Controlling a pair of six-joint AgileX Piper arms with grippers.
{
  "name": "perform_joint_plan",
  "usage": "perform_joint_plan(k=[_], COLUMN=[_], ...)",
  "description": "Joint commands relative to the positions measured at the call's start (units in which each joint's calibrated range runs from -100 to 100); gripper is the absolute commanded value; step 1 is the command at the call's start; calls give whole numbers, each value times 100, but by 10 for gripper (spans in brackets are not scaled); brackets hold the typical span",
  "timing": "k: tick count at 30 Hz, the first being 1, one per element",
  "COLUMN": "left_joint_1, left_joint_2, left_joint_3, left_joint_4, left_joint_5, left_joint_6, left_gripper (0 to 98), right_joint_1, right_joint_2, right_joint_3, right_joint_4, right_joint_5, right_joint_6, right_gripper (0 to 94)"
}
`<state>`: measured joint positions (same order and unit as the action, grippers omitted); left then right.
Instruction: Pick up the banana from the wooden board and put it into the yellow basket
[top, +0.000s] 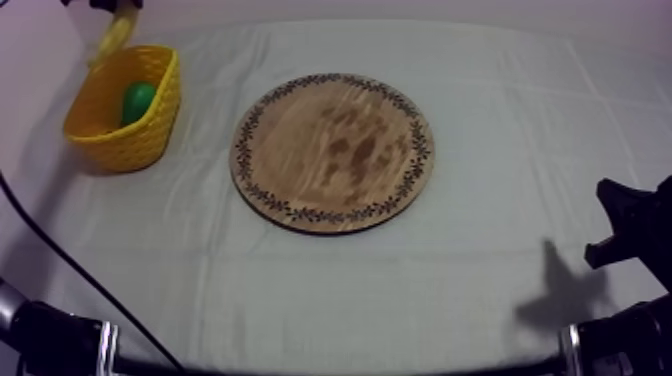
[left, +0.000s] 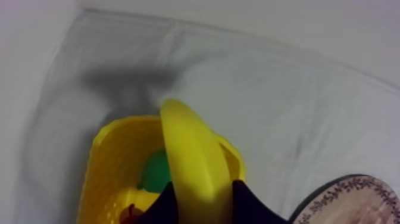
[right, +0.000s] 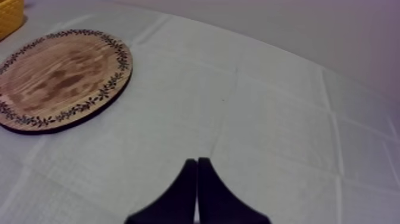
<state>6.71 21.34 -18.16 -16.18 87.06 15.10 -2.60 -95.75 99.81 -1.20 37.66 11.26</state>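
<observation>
Pinches the banana (left: 193, 155) between the fingers (left: 253, 205) of the left gripper (left: 201, 199), one on each flank near one end, so the rest juts free ahead. Hangs it just above the basket (left: 98, 179), over the opening, tip reaching past the rim. That looks high enough to clear the wall before lowering. Shares the basket with a green fruit (top: 137, 100) and a red bit (left: 128, 211), hence probably the aim at the free room beside them. Leaves the board (top: 335, 150), beside the basket but apart from it, bare. Only the release into the basket seems left to do. Holds the right gripper (right: 197, 179) raised, far across from the basket, fingers pressed together on nothing, likely parked clear of the drop.
</observation>
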Motion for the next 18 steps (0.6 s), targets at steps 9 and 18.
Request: perform_joint_plan(k=[9, 18], left_joint_1=[-130, -202], left_joint_2=[630, 871], left_joint_3=[530, 696], left_joint_4=[-121, -247], left_joint_5=[-209, -306], left_joint_6=[104, 56], left_gripper=[274, 266], right_joint_1=[0, 0], right_joint_2=[0, 0], right_joint_3=[-3, -3], right_joint_4=[1, 1], right_joint_5=[1, 1], right_joint_6=[0, 0], right_gripper=[3, 3])
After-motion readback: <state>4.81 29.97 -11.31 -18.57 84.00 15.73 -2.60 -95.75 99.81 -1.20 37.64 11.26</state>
